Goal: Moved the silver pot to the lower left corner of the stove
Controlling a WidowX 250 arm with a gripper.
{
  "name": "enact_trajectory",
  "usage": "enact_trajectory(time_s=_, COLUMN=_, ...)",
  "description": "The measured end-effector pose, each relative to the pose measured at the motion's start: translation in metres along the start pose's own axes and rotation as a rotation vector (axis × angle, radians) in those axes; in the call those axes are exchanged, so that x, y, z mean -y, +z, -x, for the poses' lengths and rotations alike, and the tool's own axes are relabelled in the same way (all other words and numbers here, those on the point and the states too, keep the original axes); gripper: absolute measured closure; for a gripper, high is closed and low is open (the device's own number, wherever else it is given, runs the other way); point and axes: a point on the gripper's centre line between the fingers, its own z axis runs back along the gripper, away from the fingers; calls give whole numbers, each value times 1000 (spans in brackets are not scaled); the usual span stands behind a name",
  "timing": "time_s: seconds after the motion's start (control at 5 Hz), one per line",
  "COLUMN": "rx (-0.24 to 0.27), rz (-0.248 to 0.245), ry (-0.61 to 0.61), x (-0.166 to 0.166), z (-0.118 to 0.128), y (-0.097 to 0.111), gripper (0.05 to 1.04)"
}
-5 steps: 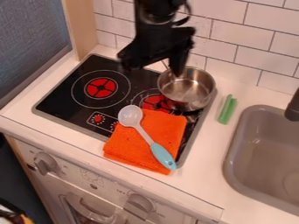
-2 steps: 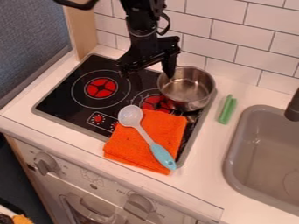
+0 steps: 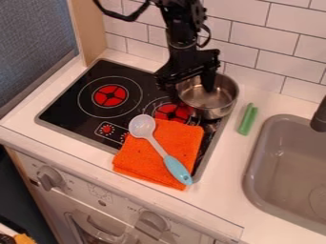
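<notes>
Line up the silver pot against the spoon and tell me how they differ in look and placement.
The silver pot is shiny metal, while the spoon has a pale head and a light blue handle. The silver pot is wide and deep; the spoon is long and slim. The silver pot stands upright toward the back right of the stove, whereas the spoon lies on the orange cloth nearer the front. Both have a rounded hollow part.
</notes>
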Motion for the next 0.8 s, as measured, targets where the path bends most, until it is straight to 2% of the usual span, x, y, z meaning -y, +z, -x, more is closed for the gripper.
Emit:
enact_trajectory(time_s=0.2, rx=4, rz=-46, ry=-3, x=3, z=5, y=-4, gripper=407)
enact_trajectory(time_s=0.4, rx=27, rz=-85, ry=-7, x=3, z=12, y=-5, gripper=713)
enact_trajectory(time_s=0.6, rx=27, rz=-101, ry=-11, x=1, z=15, y=-7, gripper=925)
enact_trajectory(time_s=0.8, rx=34, rz=-114, ry=2, x=-3, z=17, y=-6, gripper=1000)
